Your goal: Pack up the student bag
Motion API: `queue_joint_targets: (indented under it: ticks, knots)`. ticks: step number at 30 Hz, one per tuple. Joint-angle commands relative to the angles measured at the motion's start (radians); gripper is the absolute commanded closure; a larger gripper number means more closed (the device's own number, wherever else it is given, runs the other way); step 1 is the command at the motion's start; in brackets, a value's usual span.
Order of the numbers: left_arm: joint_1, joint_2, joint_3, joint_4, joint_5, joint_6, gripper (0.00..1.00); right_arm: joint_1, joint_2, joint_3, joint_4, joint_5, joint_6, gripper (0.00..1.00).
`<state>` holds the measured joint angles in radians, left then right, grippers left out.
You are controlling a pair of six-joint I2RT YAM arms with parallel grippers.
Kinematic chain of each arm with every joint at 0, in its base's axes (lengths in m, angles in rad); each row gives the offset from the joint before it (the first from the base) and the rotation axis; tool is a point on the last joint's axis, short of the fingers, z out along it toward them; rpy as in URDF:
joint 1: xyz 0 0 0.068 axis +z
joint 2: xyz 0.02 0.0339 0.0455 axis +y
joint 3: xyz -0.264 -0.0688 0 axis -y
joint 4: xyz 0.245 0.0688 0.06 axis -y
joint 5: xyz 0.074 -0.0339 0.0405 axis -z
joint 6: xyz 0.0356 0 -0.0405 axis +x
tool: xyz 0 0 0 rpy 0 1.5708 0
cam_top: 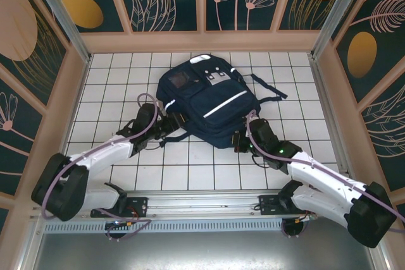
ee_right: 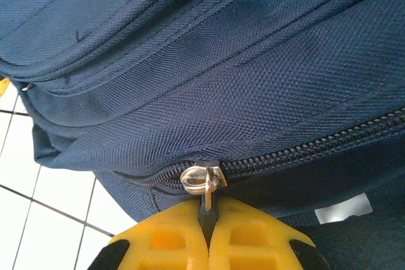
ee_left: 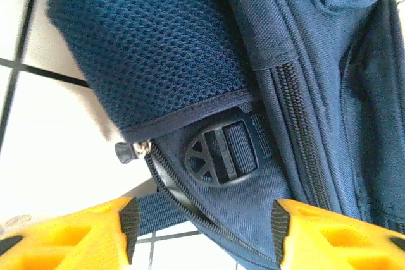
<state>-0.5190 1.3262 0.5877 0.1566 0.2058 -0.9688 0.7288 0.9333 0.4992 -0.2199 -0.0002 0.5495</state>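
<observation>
Left claw (ee_left: 202,235), fingers parted, at the student bag's (cam_top: 209,102) near-left side; its wrist view resolves a strap buckle (ee_left: 221,156) and mesh pocket (ee_left: 152,49). Overhead, the bag lies mid-width on the desk (cam_top: 107,86), toward the far edge. Right claw (ee_right: 207,238), pinched shut on the zipper pull (ee_right: 202,178).

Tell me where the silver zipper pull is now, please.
In the right wrist view, the zipper pull sits low at centre on the bag, its tab pinched in the shut right gripper; from above, that is the bag's near right corner.
</observation>
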Motion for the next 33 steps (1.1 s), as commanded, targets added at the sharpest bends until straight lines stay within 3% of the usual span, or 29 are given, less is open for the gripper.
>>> queue_joint_targets:
  ticks: [1,6,12,19,33]
  knots:
    - [-0.026,0.098,0.022,0.126,0.082,-0.030,0.48,-0.006,0.016,-0.017,0.047,-0.004,-0.023,1.00]
    - [-0.055,0.204,0.026,0.222,0.112,-0.083,0.61,-0.006,0.034,-0.034,0.085,-0.041,-0.020,1.00]
    - [-0.062,0.231,0.011,0.285,0.116,-0.109,0.68,0.016,0.064,-0.040,0.129,-0.128,-0.037,1.00]
    - [-0.078,0.254,0.006,0.323,0.115,-0.135,0.72,0.163,0.182,0.015,0.126,-0.082,-0.073,1.00]
    - [-0.085,0.249,0.002,0.329,0.102,-0.149,0.75,0.283,0.334,0.166,0.122,-0.176,-0.131,1.00]
